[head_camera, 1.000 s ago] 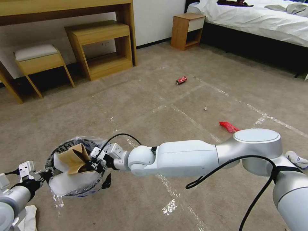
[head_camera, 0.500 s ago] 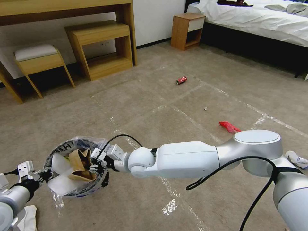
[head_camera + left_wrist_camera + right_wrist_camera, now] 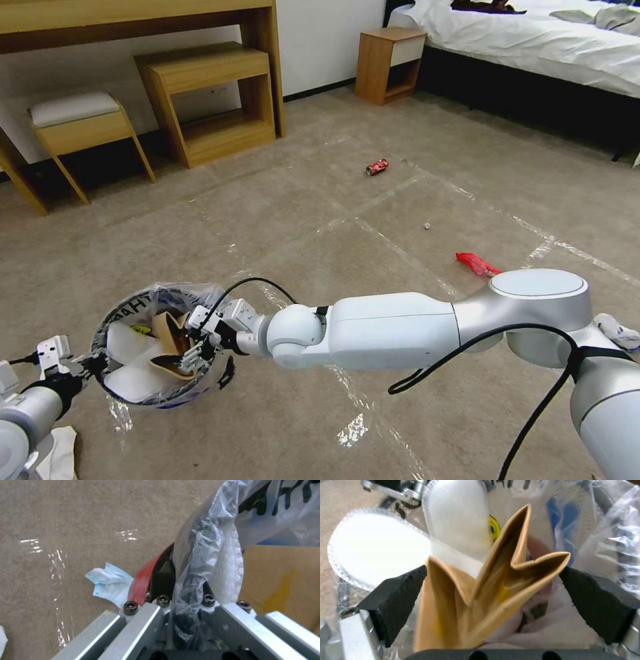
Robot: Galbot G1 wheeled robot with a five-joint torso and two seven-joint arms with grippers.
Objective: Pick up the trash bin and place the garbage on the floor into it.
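Taped grey-beige floor [image 3: 413, 200] runs to a bed — the trash bin [image 3: 110, 320] hangs low at the robot's left, its bagged rim pinched by the left hand [image 3: 186, 610]. The right hand [image 3: 493, 600] reaches over the bin, fingers spread around a tan carton [image 3: 480, 597] beside white slippers [image 3: 380, 555]. A red can [image 3: 377, 167] lies far beyond the bin.
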